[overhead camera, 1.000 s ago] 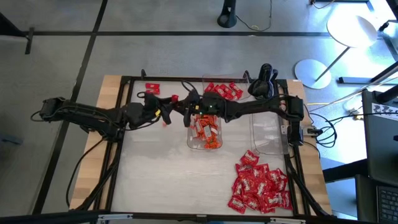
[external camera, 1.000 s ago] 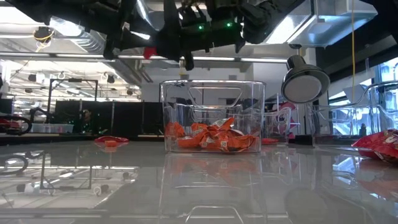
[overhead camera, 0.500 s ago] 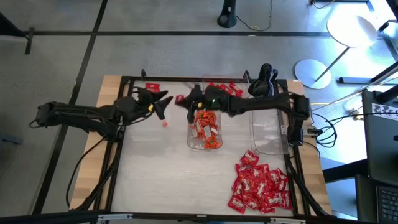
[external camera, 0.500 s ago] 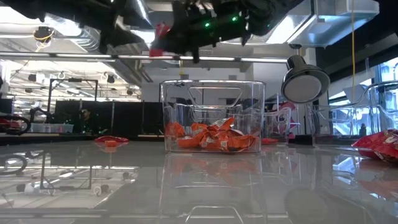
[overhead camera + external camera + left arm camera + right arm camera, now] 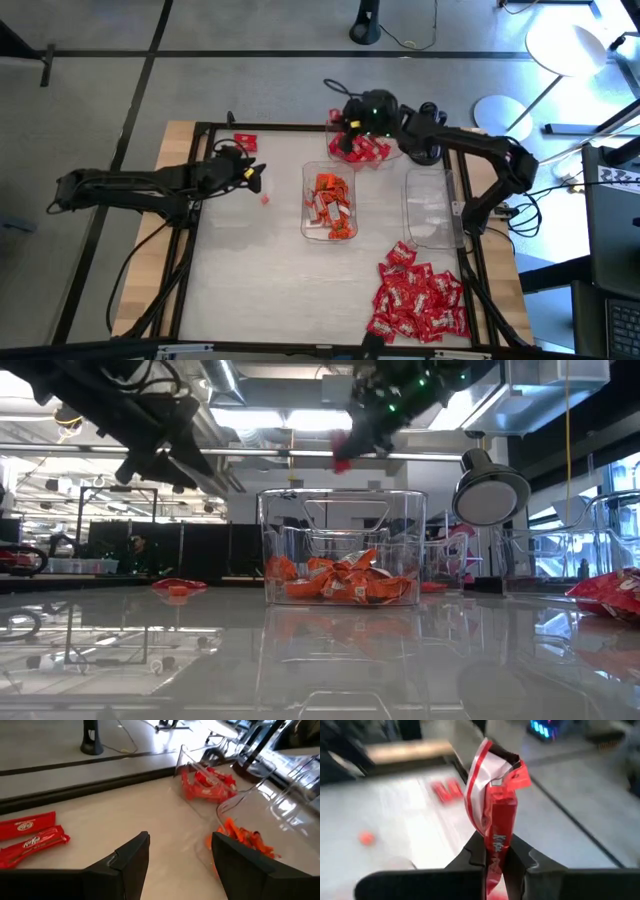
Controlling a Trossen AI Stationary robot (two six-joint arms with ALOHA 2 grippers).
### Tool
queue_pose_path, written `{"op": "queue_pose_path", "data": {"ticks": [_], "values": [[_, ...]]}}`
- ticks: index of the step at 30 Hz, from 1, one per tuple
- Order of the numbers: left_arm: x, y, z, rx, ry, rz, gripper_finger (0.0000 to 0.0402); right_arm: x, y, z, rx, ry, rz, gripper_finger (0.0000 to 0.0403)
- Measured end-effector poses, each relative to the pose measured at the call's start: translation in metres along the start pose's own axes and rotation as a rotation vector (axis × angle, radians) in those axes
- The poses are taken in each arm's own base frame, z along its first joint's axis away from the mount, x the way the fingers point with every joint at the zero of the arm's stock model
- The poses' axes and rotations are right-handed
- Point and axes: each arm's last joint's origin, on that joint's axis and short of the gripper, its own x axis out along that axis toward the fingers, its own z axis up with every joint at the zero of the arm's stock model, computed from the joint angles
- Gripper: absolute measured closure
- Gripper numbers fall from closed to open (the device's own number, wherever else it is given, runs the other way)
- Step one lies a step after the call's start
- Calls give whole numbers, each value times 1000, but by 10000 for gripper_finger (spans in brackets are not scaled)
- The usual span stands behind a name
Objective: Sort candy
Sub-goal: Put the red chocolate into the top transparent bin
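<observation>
My right gripper (image 5: 350, 122) is shut on a red candy with white marks (image 5: 495, 805), high above the far tray of red candy (image 5: 362, 150). My left gripper (image 5: 254, 174) hangs open and empty over bare table to the left of the middle tray of orange candy (image 5: 330, 205). In the left wrist view its gripper (image 5: 180, 857) looks toward two red candies (image 5: 30, 837) lying flat, the red tray (image 5: 207, 785) and the orange candy (image 5: 240, 837). A large pile of red candy (image 5: 415, 300) lies on the table at the near right. My right gripper pinches the red candy's wrapper at its lower part (image 5: 496, 851) between the two fingers (image 5: 476, 854). The candy stands up past the fingertips, with its crimped end (image 5: 512, 772) free. It is lifted clear, high above the trays (image 5: 342, 458).
An empty clear tray (image 5: 432, 208) stands to the right of the orange one. Two red candies (image 5: 243, 142) lie near the far left corner, and a small red bit (image 5: 265, 198) sits left of the middle tray. A black frame (image 5: 190, 200) borders the table.
Both grippers were close together left of the middle tray. The right gripper has since carried the red candy toward the table's far edge and right, to above the far tray. The left gripper has drawn back toward the table's left.
</observation>
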Motion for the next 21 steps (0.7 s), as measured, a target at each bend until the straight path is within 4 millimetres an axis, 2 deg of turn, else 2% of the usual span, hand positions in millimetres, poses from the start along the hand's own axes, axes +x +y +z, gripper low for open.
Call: {"op": "queue_pose_path", "data": {"ticks": [4, 11, 15, 21], "values": [[5, 0, -2, 9, 14, 22, 199, -1, -23, -17, 28, 141, -42, 376], [13, -1, -7, 5, 42, 52, 199, -5, -55, -35, 88, 264, -84, 377], [17, -2, -9, 7, 57, 63, 199, -2, -57, -55, 130, 333, -62, 372], [19, -2, -11, -1, 66, 71, 199, 2, -50, -79, 155, 399, -2, 349]]}}
